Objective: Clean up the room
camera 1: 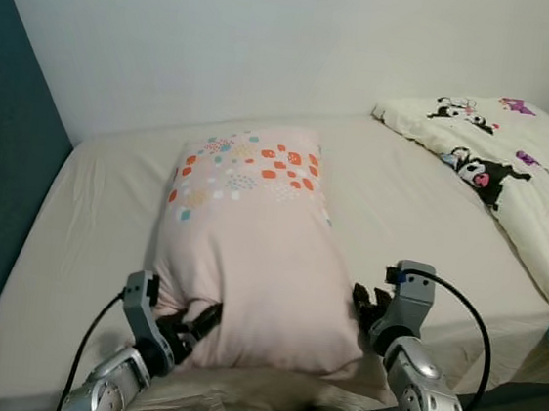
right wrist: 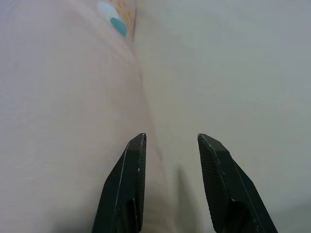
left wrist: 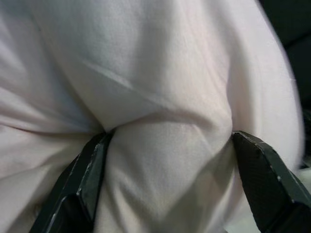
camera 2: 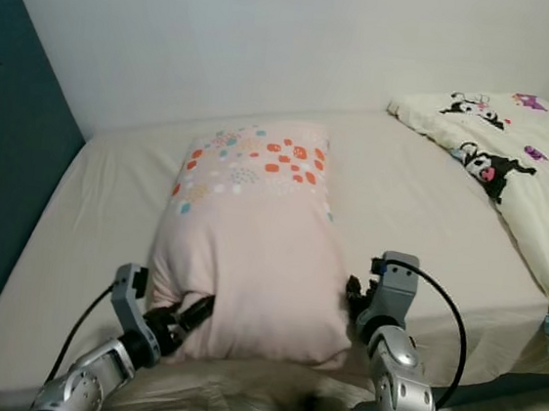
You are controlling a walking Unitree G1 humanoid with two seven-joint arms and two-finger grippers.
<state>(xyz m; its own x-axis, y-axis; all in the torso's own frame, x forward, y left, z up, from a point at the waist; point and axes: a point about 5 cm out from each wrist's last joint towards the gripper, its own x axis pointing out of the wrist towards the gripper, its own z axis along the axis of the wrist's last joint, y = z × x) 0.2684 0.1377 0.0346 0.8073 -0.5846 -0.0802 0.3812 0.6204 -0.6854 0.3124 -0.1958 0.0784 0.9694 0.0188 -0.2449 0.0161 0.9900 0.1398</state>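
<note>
A pale pink pillow [camera 1: 251, 242] with coloured dots at its far end lies lengthwise on the beige bed [camera 1: 421, 211]. My left gripper [camera 1: 198, 323] is at the pillow's near left corner. In the left wrist view its fingers [left wrist: 90, 170] are wide open, with a bulge of the pillow's fabric [left wrist: 165, 165] between them. My right gripper [camera 1: 367, 304] is at the pillow's near right edge. In the right wrist view it [right wrist: 171, 137] is open, one finger against the pillow's side [right wrist: 63, 121] and the other over the sheet [right wrist: 228, 73].
A cream quilt with cartoon prints [camera 1: 515, 162] is bunched at the bed's far right. A teal headboard [camera 1: 4, 158] runs along the left, and a white wall [camera 1: 272, 38] stands behind the bed. The bed's front edge is just below my arms.
</note>
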